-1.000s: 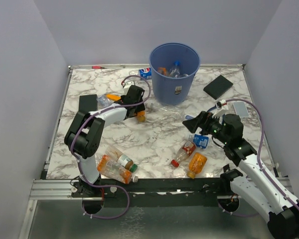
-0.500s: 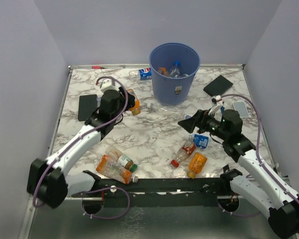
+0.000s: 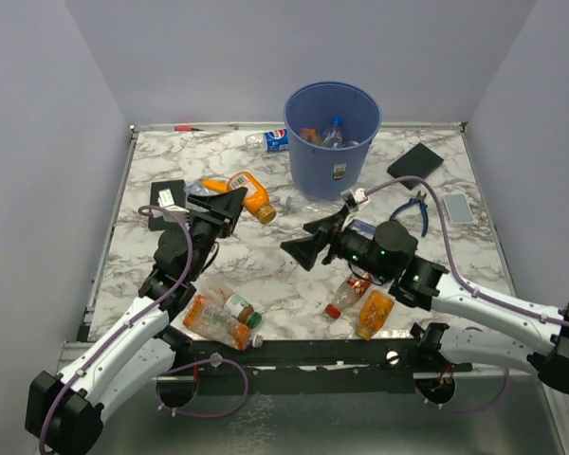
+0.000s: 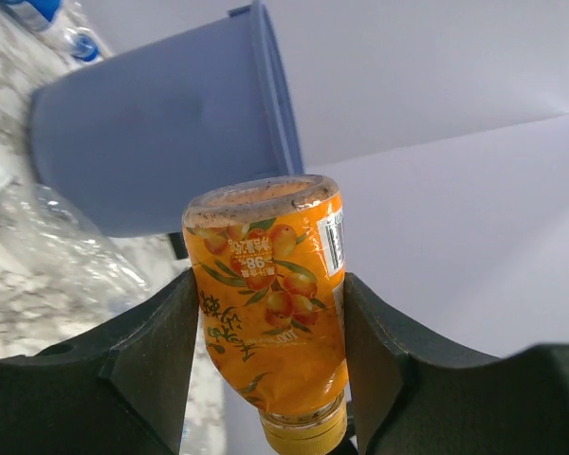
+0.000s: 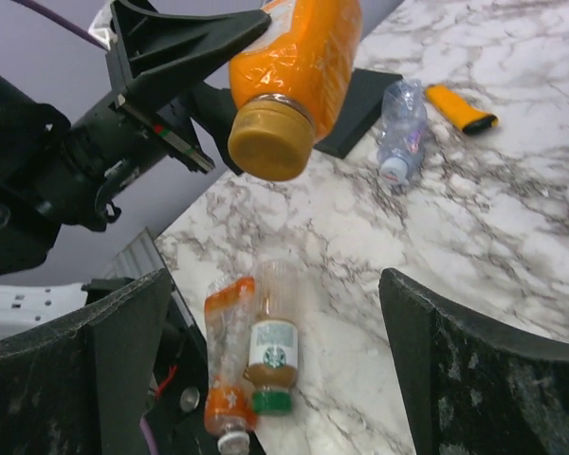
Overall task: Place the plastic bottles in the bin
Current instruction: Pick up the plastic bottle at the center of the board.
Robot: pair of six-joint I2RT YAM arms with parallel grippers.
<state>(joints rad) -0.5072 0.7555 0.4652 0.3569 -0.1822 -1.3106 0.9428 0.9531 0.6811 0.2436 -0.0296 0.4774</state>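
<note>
Logging orange juice bottle (image 3: pixel 250 194): pinched in left tool (image 3: pixel 235 204), newly raised off the desk (image 3: pixel 284 284), near the blue bin (image 3: pixel 332 133) but not over it. Right tool (image 3: pixel 303 245) spread, empty, swung mid-desk; we await drop.

Light bright, even, diffuse | shadows faint | left wrist: bin (image 4: pixel 161 142) and desk (image 4: pixel 19 303) blurred at 9 o'clock, orange bottle (image 4: pixel 270 284) sharp | right tool (image 5: pixel 277 275) dark, soft at 5 and 7 o'clock

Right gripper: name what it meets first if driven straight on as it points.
Likely the orange bottle held in the left gripper, or that gripper itself; depth is unclear.
</note>
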